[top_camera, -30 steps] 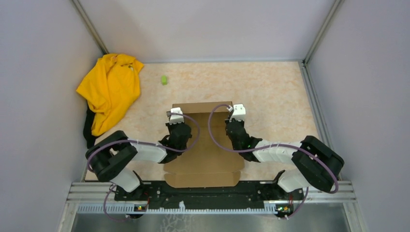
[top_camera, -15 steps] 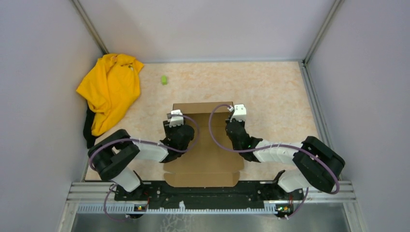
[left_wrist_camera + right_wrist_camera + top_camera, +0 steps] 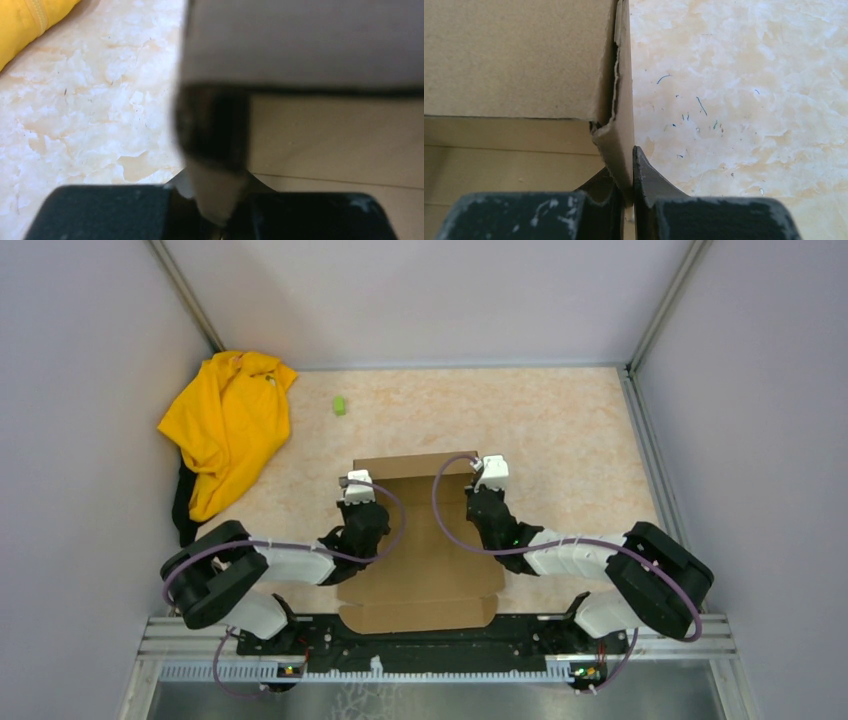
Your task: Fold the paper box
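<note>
1. Yellow cloth (image 3: 228, 430) is lying bunched in the far left corner of the table (image 3: 570, 430), well apart from the cardboard.
2. Small green object (image 3: 339, 405) is sitting alone on the marbled surface, between the cloth and the box, toward the far edge.
3. Left gripper (image 3: 356, 486) is reaching over the far left corner of the paper box (image 3: 425, 560). Its jaws are standing narrow. In the wrist view a blurred cardboard edge is running down between the black fingers (image 3: 100, 212). Whether it is being pinched or only flanked cannot be told.
4. Paper box is lying mid-table between both grippers, with its near flap pointing toward the robot and its far panel standing upright.
5. Right gripper (image 3: 489, 473) is working at the far right corner. Its fingers (image 3: 704, 215) are pressing together on the upright right side wall, with the wall's ragged edge sitting inside the closed jaws.
</note>
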Available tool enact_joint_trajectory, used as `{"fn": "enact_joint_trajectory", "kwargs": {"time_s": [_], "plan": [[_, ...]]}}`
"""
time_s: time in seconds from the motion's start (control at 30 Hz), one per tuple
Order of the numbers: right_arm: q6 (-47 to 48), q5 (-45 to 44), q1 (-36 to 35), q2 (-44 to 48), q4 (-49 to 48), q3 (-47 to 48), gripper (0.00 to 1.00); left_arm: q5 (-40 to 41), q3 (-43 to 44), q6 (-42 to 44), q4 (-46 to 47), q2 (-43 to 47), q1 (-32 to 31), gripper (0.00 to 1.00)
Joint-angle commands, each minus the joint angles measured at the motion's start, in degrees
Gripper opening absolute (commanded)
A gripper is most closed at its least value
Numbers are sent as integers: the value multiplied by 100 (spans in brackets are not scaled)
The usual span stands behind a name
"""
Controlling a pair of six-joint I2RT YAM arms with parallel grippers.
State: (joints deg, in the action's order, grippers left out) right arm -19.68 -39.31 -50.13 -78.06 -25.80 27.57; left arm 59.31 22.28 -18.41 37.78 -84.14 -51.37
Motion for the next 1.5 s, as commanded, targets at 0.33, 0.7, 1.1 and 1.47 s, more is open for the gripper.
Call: {"fn": "enact_joint_trajectory", "kwargs": {"time_s": [0.33,0.7,1.1,1.47], "plan": [[-87,926,265,95,1210,506,0,-273,784,-186,-1476,367,30,56],[589,2491,1306,-276,3059,2053,0,-1605,1954,17,-3272,1571,96,75],[2681,4425,1897,-2220,6597,5876,0,-3000,3220,-162,-5105,2692,1216,80],[3711,4386,1779,-3288,7649,6986,0,-4682,2882,-191,-4826,1792,2188,77]]}}
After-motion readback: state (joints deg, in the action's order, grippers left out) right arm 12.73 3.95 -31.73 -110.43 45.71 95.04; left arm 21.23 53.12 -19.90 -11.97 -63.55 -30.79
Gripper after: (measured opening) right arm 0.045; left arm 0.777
